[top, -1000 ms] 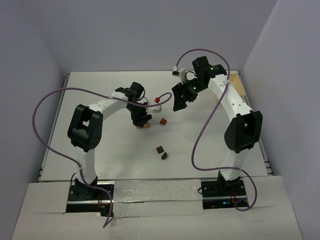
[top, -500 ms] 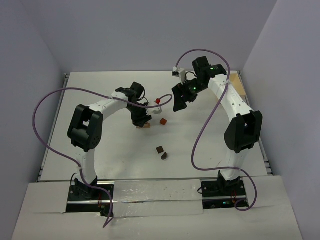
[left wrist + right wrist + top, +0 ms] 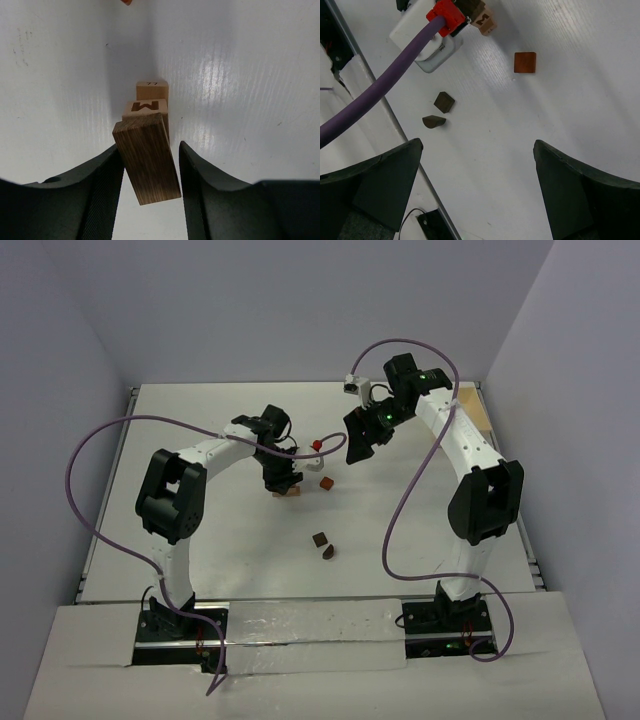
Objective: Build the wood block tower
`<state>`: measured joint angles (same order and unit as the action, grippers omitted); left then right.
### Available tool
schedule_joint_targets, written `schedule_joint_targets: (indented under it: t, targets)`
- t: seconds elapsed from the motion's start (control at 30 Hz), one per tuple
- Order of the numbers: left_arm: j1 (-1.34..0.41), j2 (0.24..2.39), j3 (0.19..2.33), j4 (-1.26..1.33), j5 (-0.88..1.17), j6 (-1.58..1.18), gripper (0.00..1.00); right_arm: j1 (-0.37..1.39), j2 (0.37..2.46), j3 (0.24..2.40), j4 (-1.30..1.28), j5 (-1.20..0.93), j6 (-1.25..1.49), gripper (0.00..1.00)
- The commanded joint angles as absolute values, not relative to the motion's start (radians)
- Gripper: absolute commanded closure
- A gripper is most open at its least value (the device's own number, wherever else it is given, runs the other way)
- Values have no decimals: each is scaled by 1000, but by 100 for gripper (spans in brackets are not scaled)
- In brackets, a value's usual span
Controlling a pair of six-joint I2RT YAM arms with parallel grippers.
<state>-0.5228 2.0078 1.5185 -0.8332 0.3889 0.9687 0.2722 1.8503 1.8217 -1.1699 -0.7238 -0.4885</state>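
A dark brown block [image 3: 147, 157], oblong and clearly grained, sits tilted between the fingers of the left gripper [image 3: 149, 149]. Its far end is over a light tan block [image 3: 145, 106] marked with a letter M, and may be resting on it, though the view leaves that unclear. A second tan block [image 3: 152, 90] touches the M block from behind. Near this cluster a reddish-brown square block [image 3: 525, 62] lies flat. Well apart from these, a small dark cube [image 3: 443, 101] and a dark wedge-like piece [image 3: 433, 121] lie just beside each other.
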Motion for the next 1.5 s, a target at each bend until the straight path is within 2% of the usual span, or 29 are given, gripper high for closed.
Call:
schedule_joint_targets:
  t: [0.0,0.33,0.5,0.97,1.2,1.47]
  targets:
    - [-531,1967,1507,-849,421,1022,48,267,1853,1867,-1184,-744,-499,0]
    - [-534,1969,1505,-854,423,1047,54,267,1853,1867,-1190,-749,-502,0]
    - [-535,1977,1519,-868,419,1046,53,267,1862,1873,-1198,-753,-506,0]
    - [-537,1982,1582,-887,418,987,43,268,1867,1888,-1203,-752,-500,0]
    - [-531,1945,1673,-897,366,948,32,268,1857,1899,-1199,-747,-492,0]
    - [-476,1815,1800,-914,362,866,28,267,1799,1869,-1168,-726,-483,0]
